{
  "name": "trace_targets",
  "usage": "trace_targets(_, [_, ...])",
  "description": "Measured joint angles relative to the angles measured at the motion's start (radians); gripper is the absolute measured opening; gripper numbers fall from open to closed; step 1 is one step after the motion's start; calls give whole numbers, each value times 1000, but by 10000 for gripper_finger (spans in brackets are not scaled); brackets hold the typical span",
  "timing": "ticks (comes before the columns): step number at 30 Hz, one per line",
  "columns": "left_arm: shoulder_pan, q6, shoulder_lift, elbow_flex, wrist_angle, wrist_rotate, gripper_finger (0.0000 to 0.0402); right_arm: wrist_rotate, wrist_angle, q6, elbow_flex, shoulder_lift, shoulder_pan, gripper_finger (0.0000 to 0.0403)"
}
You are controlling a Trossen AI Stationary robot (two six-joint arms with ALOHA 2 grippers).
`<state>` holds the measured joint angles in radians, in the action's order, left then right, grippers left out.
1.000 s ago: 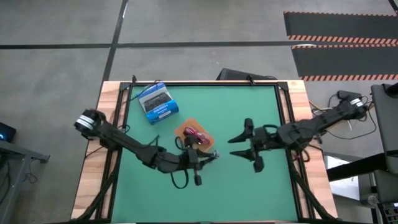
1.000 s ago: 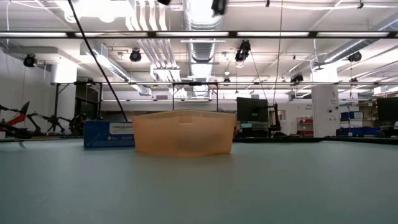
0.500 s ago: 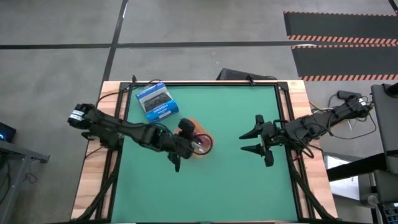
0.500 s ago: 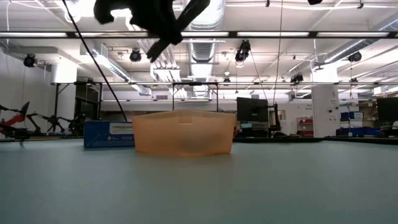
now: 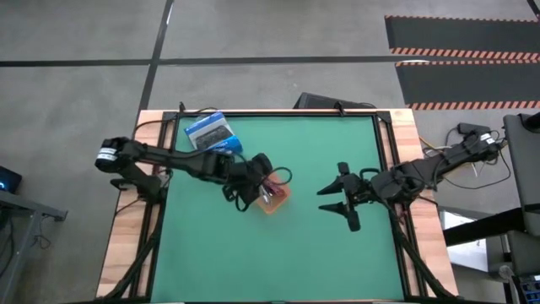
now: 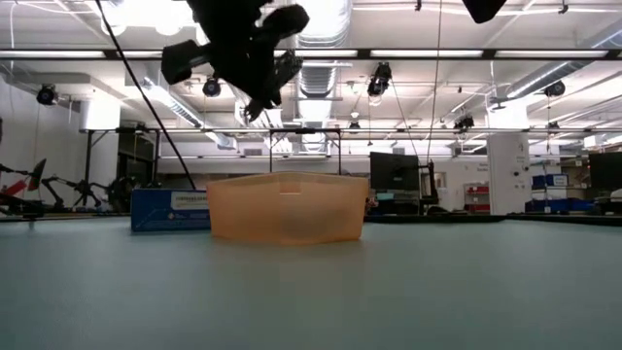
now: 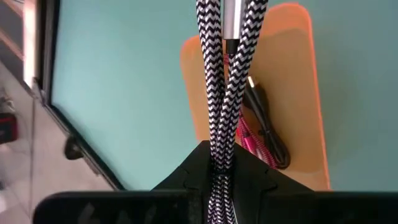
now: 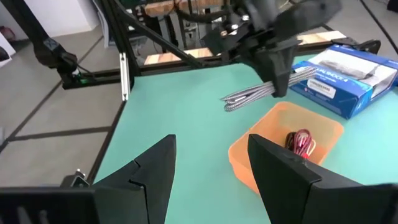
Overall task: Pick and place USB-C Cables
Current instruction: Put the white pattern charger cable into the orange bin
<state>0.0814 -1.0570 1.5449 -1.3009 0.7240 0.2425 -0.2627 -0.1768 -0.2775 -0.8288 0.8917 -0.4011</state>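
**Left wrist view: grey cable gripped above the tray**

You can count three cables. The grey black-and-white braided cable bundle point(image 7: 219, 93) is pinched in the left gripper point(image 5: 268, 179), jaws clamped on it, hanging above the translucent orange plastic tray point(image 7: 298, 74). Inside the tray lie the pink-maroon cable point(image 7: 252, 143) and one dark cable point(image 7: 268, 124), possibly the white one in shadow. One blue-and-white cardboard box point(image 5: 213, 135) sits behind. The right gripper point(image 5: 342, 203) hovers well apart, jaws spread. Since a second ago, your left arm has swung from beside the tray to over it.
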Motion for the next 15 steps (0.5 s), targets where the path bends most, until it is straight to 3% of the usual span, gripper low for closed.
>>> trace_targets(15, [-74,3,136,1,-9,-60,28,-1,-5,0,0,20,0,192])
